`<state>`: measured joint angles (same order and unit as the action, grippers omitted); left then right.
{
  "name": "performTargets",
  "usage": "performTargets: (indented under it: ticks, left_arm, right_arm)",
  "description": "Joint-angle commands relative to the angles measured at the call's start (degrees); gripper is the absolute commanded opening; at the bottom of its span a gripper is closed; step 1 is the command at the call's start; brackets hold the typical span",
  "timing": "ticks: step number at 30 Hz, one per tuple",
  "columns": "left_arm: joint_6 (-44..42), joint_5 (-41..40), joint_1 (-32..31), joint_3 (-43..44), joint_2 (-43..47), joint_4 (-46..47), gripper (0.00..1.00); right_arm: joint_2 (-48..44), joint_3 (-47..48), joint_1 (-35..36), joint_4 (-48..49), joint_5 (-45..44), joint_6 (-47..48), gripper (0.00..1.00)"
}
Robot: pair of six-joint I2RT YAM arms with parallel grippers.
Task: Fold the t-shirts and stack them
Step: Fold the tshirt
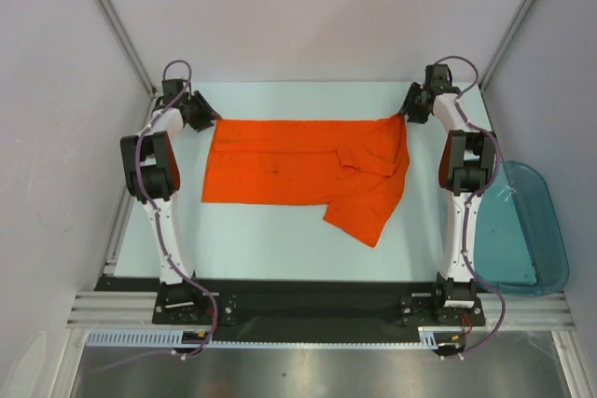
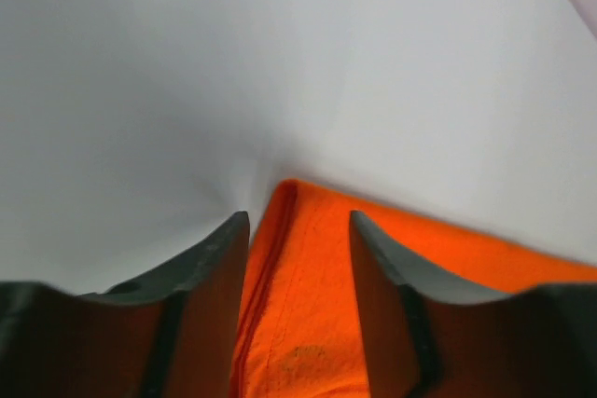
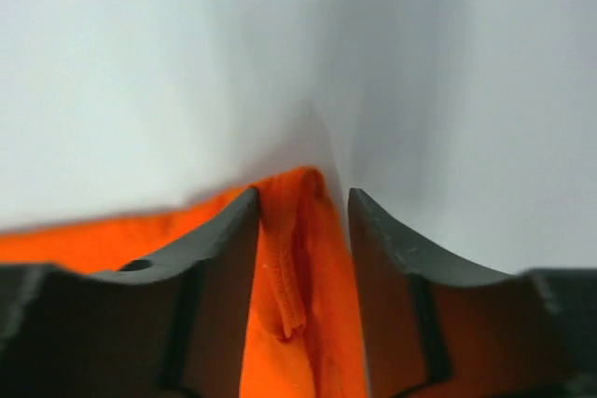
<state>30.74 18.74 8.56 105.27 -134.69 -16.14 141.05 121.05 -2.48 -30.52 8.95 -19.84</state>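
Your left claw [image 2: 298,219] stands partly open. Its fingers straddle a hemmed corner of the orange t-shirt [image 2: 308,305], which lies flat on the white counter [image 2: 280,62] and is not pinched. Your right claw [image 3: 300,195] is parted about as far, with a bunched fold of hem between its fingers and a gap beside the cloth. From above, the shirt spreads between the two claws, with a loose flap hanging nearer you below the right claw. A translucent teal bin [image 1: 522,230] sits outboard of the right claw.
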Motion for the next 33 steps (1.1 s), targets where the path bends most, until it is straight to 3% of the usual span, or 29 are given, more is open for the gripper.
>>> performTargets:
  ticks: [1,5,9,11,16,17,21,24,28,33]
  left_arm:
    - [-2.3,-7.1,0.8,3.2,5.2,-1.4,0.56]
    - [-5.2,-12.3,0.8,-0.4,12.4,-5.9,0.63]
    - [-6.5,-12.1,0.8,-10.5,22.7,-6.9,0.63]
    - [-7.2,-11.3,0.8,-17.6,27.1,-6.9,0.61]
    - [-6.8,-6.9,0.2,-34.0,41.2,-6.9,0.60]
    - [-6.8,-3.4,0.1,-36.0,42.7,-6.9,0.60]
    - [-3.1,-2.3,-0.1,-46.1,50.2,-9.2,0.60]
    - [-1.2,-3.3,-0.4,-52.6,54.5,-8.6,0.58]
    - [0.7,-7.5,-0.4,-55.9,56.0,-8.5,0.57]
    - [3.2,-10.4,-0.1,-55.2,50.7,-7.8,0.50]
  right_arm:
    - [2.7,12.2,0.5,-5.8,-1.5,0.9,0.50]
    - [2.0,21.7,0.2,-17.3,-4.2,0.4,0.56]
    - [-13.0,5.7,0.1,-15.5,-6.0,1.0,0.59]
    - [-24.5,-9.3,0.2,-11.9,-3.8,0.9,0.60]
    - [-40.9,-29.0,1.4,-12.7,2.6,-1.0,0.61]
    - [-43.6,-35.3,2.3,-12.9,3.3,-1.3,0.61]
    - [-61.8,-53.9,7.5,-9.8,8.3,-4.9,0.61]
    - [-69.1,-65.3,11.3,-8.0,12.0,-9.3,0.61]
    - [-79.0,-75.7,14.6,-5.0,13.9,-15.8,0.61]
    - [-79.9,-79.5,13.9,-3.2,15.5,-20.0,0.61]
